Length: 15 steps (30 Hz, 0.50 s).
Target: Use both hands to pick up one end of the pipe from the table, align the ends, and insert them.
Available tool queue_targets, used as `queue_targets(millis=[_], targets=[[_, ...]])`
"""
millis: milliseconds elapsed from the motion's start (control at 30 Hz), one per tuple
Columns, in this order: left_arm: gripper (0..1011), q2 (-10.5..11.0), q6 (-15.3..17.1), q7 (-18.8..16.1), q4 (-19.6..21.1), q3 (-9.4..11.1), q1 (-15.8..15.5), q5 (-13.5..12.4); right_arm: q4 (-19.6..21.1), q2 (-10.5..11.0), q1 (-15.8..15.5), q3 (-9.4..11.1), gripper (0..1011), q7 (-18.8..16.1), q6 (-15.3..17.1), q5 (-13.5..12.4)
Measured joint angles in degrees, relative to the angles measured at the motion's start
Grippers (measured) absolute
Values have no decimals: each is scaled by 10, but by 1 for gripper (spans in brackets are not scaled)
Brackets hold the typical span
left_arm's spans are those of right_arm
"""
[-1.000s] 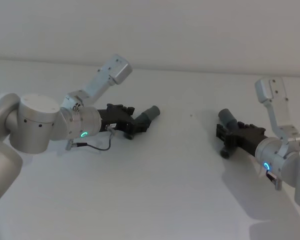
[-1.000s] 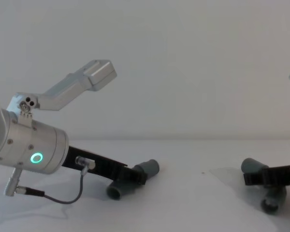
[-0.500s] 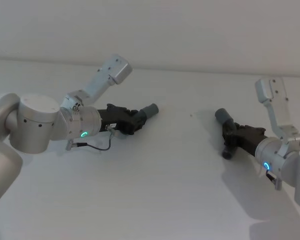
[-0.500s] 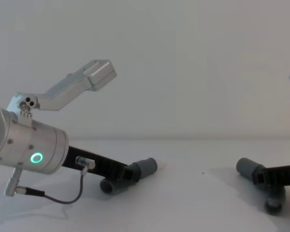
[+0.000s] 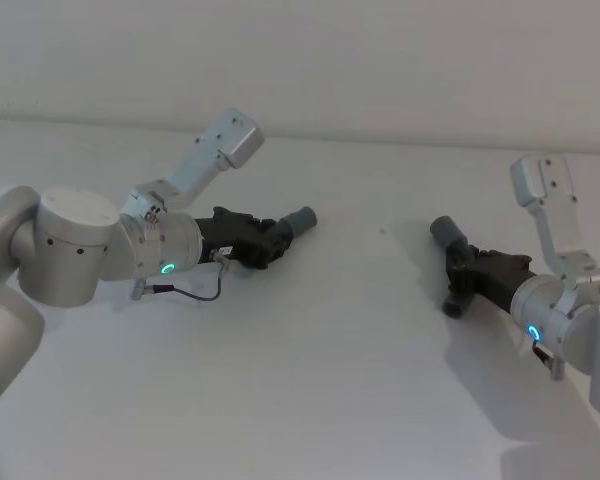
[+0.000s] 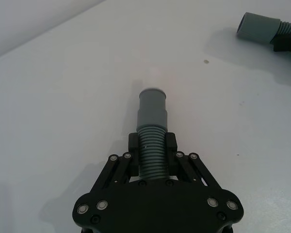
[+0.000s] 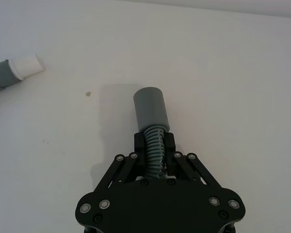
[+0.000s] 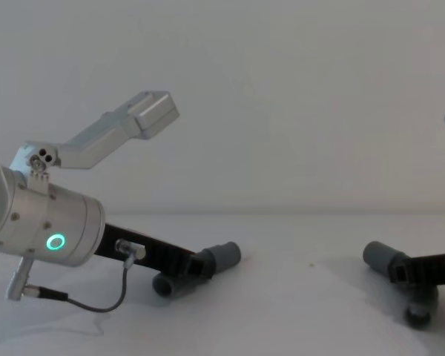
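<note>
Plain off-white table (image 5: 330, 390), and the left gripper (image 6: 153, 144) is clamped round the ribs of the left hose piece (image 5: 300, 221) on the table's left side, white-tipped cuff (image 7: 26, 67) pointing toward the middle. Over on the right, well apart, the right gripper (image 7: 154, 141) is clenched on the ribs of the right hose piece (image 5: 446, 234), plain grey cuff (image 7: 150, 107) sticking out

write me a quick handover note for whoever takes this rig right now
Left gripper: shut on the ribbed body of the white-tipped pipe piece.
Right gripper: shut on the plain-cuffed pipe piece.
Both pieces sit low at the table, far apart, free cuffs angled inward.
Done: both grasped.
To do: lift, align the ends, insert.
</note>
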<state>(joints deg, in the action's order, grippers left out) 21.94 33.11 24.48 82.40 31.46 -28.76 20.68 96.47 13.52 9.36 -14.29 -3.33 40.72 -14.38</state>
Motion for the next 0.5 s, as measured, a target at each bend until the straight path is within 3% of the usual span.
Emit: queue_targets(millis=[500], targets=[[302, 27, -40, -9, 37, 18, -4, -51, 14, 26, -14, -12, 194, -11, -88, 36]])
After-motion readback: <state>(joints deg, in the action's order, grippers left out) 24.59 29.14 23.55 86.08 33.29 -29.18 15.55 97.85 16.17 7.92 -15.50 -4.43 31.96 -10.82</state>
